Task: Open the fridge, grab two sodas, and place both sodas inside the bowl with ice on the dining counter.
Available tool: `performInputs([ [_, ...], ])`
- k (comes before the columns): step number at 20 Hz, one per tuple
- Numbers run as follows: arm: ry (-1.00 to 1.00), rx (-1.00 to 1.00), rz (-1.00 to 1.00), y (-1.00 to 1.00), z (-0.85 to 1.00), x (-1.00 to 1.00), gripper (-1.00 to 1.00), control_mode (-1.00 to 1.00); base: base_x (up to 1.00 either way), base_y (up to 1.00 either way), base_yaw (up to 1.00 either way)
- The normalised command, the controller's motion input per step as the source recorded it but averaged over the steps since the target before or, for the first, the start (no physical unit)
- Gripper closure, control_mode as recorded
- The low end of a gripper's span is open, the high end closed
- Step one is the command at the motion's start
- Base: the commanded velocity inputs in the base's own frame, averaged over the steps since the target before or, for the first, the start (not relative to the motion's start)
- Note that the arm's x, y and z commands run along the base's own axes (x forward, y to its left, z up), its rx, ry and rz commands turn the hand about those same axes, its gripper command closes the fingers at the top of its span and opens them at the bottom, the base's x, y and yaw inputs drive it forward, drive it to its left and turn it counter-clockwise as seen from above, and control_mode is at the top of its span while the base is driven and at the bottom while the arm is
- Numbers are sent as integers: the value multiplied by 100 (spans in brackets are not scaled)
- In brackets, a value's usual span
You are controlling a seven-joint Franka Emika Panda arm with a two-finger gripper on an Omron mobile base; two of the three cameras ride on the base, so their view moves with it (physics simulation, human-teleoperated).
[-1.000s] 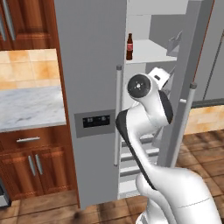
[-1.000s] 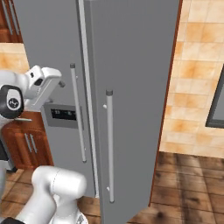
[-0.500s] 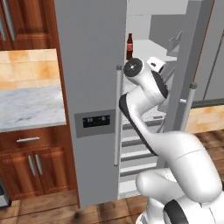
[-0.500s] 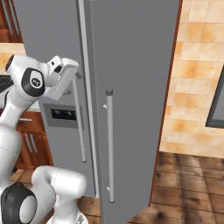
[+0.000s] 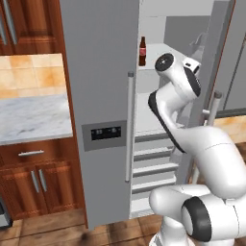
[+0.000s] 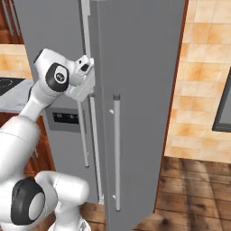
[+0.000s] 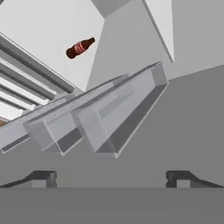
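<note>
- Since the earlier frames we have swung the arm up and rightward into the fridge opening; the hand, which sat near the right door's edge, is now higher and deeper between the doors, while the base views have not shifted.
- Left base view: the fridge (image 5: 101,96) has its left door shut, dispenser panel facing us, and its right door swung out. One soda (image 5: 142,51) stands upright on an upper shelf, just inside the left door's edge. Our wrist sits to the right of it, near but apart, with open shelf space between. The lower shelves lie bare below the elbow.
- Right base view: the open right door (image 6: 135,103) fills the middle, its bar handle toward us. Our hand presses into the narrow gap beside the door's inner edge; little room is left on that side.
- Hand view: the gripper (image 7: 111,178) is spread wide, fingertips far apart and holding nothing. The soda (image 7: 80,47) appears small and well off, with grey door bins (image 7: 100,122) between.
</note>
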Motion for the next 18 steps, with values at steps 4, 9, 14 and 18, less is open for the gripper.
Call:
performInputs([
  [4,5,0,-11,-97,3,-29,-100,-100,0,0,0],
  [9,4,2,-12,-100,1,-32,-100,-100,0,0,0],
  [14,5,4,-13,-100,0,-27,-100,-100,0,0,0],
  [18,5,4,-13,-100,0,-20,-100,-100,0,0,0],
])
